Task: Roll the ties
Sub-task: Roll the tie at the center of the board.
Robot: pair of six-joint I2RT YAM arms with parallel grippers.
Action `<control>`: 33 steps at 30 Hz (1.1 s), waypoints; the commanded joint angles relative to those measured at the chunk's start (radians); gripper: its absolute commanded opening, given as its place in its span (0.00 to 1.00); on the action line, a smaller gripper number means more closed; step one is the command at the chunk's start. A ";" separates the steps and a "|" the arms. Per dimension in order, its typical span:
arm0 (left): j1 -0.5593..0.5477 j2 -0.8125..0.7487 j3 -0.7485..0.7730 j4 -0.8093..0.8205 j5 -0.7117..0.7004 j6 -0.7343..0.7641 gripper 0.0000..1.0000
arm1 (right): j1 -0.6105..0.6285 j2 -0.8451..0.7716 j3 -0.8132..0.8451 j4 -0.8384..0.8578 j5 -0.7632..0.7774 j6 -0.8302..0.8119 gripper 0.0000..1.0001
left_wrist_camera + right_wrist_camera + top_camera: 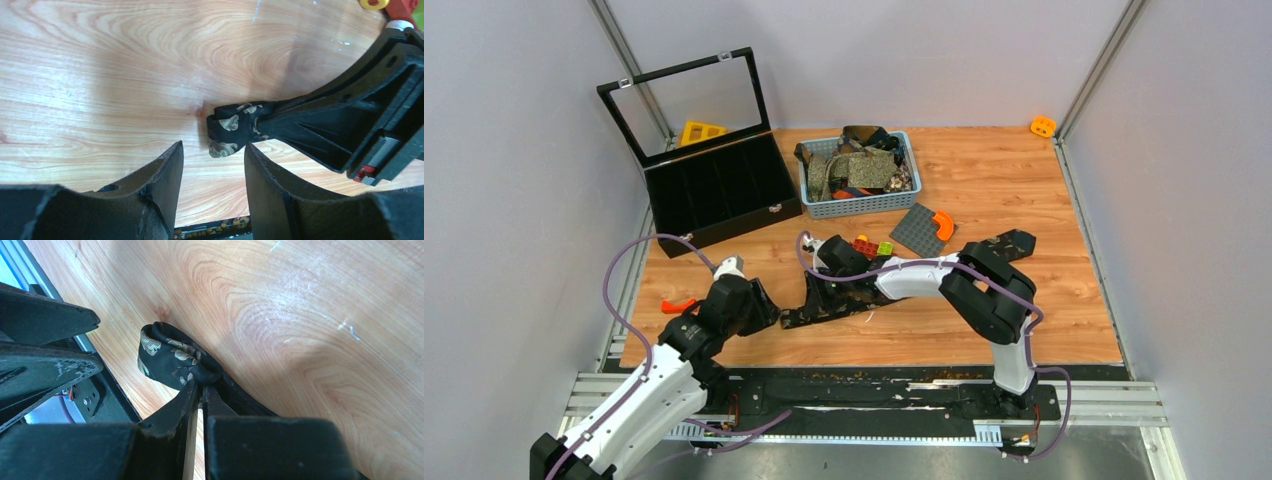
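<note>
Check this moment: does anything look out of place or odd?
An orange toy lies on the wooden board, at its far right corner. The ties in the basket are a tangled heap, bulging above the rim. Loose toy bricks sit mid-table.

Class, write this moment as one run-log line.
left gripper: open, facing folded end | right gripper: shut on black tie | roll: unfinished

bright, even overhead light. left wrist view: soft shadows on the table (125, 95) mid-frame. right wrist view: white glare streaks upper right, bottom edge slightly blurred.
</note>
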 commanded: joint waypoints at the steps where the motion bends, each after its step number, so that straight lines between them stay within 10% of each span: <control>1: -0.003 -0.005 -0.021 -0.014 -0.046 -0.018 0.55 | 0.005 0.050 -0.039 -0.022 0.021 -0.002 0.00; 33: -0.003 0.112 -0.191 0.336 0.113 -0.025 0.43 | 0.005 0.048 -0.056 -0.016 0.014 0.002 0.00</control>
